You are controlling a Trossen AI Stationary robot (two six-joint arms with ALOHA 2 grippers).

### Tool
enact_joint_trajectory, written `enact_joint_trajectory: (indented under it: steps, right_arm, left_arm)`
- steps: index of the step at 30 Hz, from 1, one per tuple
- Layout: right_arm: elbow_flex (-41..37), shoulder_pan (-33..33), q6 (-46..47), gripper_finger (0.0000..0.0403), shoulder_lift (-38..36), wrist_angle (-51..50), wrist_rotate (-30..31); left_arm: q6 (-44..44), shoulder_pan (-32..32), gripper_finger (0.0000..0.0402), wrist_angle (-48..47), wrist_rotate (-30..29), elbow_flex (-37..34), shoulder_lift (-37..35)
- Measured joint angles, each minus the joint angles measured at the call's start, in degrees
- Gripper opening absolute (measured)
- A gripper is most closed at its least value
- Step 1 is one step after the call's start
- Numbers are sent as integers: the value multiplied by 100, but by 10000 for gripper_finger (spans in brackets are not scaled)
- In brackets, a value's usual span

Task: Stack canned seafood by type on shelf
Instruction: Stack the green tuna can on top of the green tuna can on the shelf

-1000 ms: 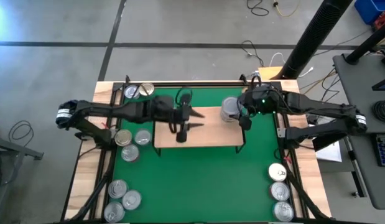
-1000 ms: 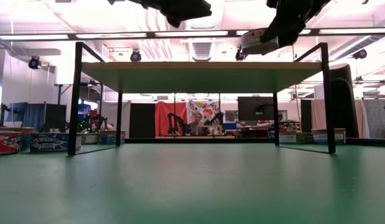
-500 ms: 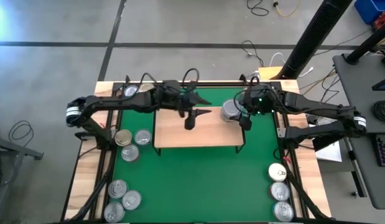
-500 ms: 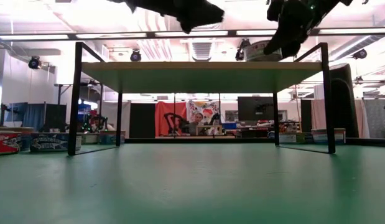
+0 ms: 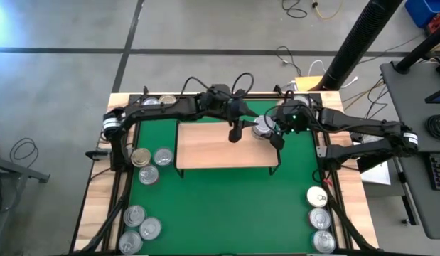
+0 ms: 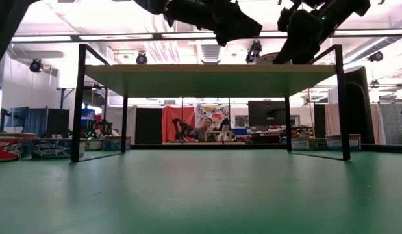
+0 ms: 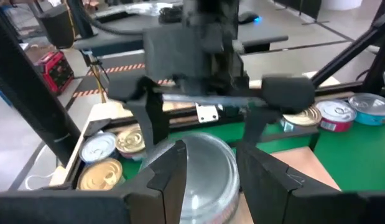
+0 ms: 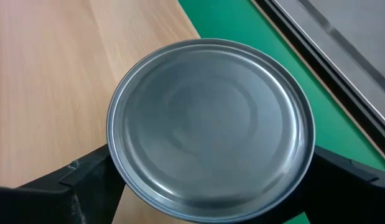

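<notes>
A silver tin (image 8: 211,149) stands at the far right corner of the light-wood shelf (image 5: 212,149), and shows in the high view as tin (image 5: 262,126). My right gripper (image 5: 274,133) is above it, with one finger on either side. My left gripper (image 5: 236,131) has reached across the shelf and is open, close to the tin's left side. Its fingers (image 7: 170,180) frame the tin (image 7: 208,165) in the left wrist view without plainly touching it. Other tins lie on the green mat: a left group (image 5: 150,162), a near-left group (image 5: 138,229) and a near-right row (image 5: 319,218). My right gripper pinches the silver tin by its side wall just under the lid's rim (image 8: 120,177), one finger on each of two opposite sides. The fingers (image 8: 86,183) come from above, pointing down. The tin is upright, and its base appears to rest on the shelf board (image 6: 265,60).
The shelf stands on thin black legs (image 6: 78,104) above the mat (image 5: 227,206). The two arms are close together over its far right corner. Two more tins (image 5: 157,102) sit at the far left, partly under my left arm. Black rails (image 5: 120,199) run along the mat's sides.
My left gripper has swung from the middle of the shelf toward the right and far edge, ending beside the tin. My right gripper has lowered the tin from just above the board down onto the shelf's far right corner.
</notes>
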Motion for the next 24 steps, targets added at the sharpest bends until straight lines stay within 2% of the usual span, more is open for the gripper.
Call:
enact_joint_trajectory:
  steps: [8, 13, 15, 24]
  right_arm:
    - [-7, 0, 21, 395, 44, 97, 14]
    - [-9, 0, -76, 398, 82, 146, 12]
    - [-9, 0, -90, 398, 87, 178, 8]
    - [-13, 1, -161, 400, 89, 199, 5]
  left_arm:
    - [141, 17, 126, 92, 34, -51, 0]
    - [-85, 8, 126, 931, 219, -36, 65]
    - [-161, 0, 126, 1061, 376, -34, 152]
    - [-453, 74, 126, 1275, 321, -29, 645]
